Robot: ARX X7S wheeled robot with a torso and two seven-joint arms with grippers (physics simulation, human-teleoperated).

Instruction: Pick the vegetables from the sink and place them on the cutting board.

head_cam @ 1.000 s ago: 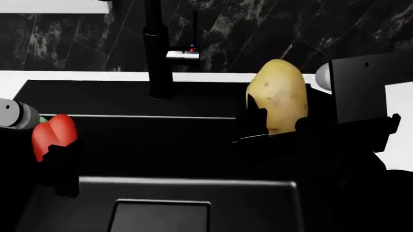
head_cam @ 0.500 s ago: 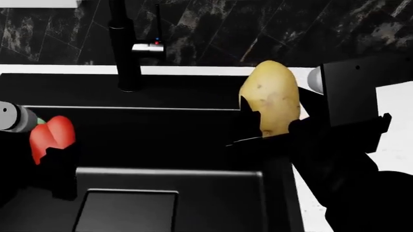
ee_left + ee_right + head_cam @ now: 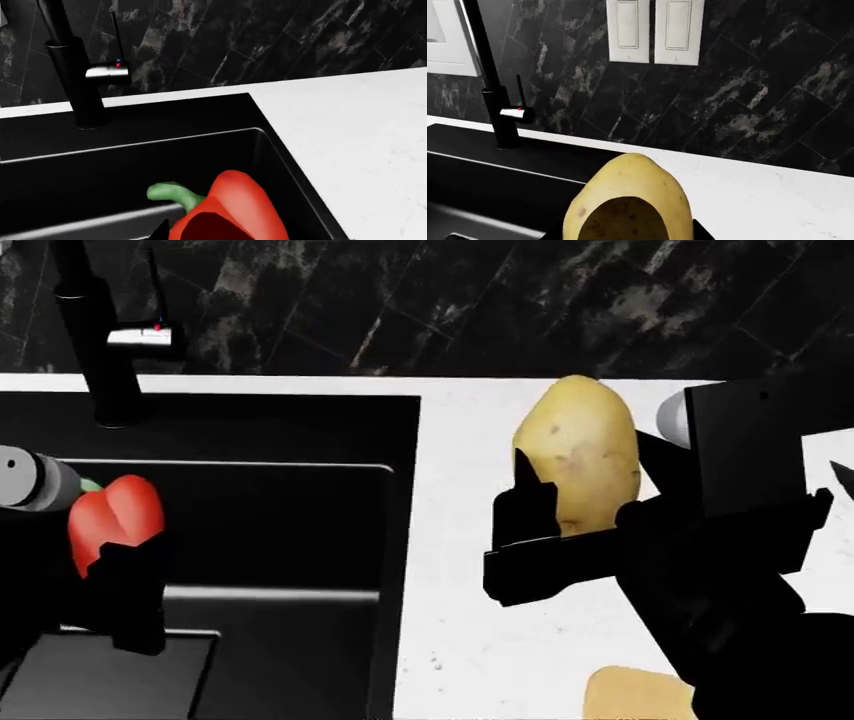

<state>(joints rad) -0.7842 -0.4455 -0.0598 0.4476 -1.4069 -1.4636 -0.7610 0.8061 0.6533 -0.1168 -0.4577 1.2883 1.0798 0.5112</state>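
Dark marbled tiles back a white worktop (image 3: 454, 640) with both vegetables lifted and in carry toward the board.

Right pincer (image 3: 574, 530) is clamped on the potato (image 3: 578, 455), held upright above the worktop just beside the sink's (image 3: 267, 430) right edge; left pincer (image 3: 114, 570) is clamped on the red pepper (image 3: 114, 520) above the basin. A tan corner of the cutting board (image 3: 634, 695) peeks at the worktop's near edge. Next, I judge, each arm must travel over the board, descend and release gently so the potato cannot roll.
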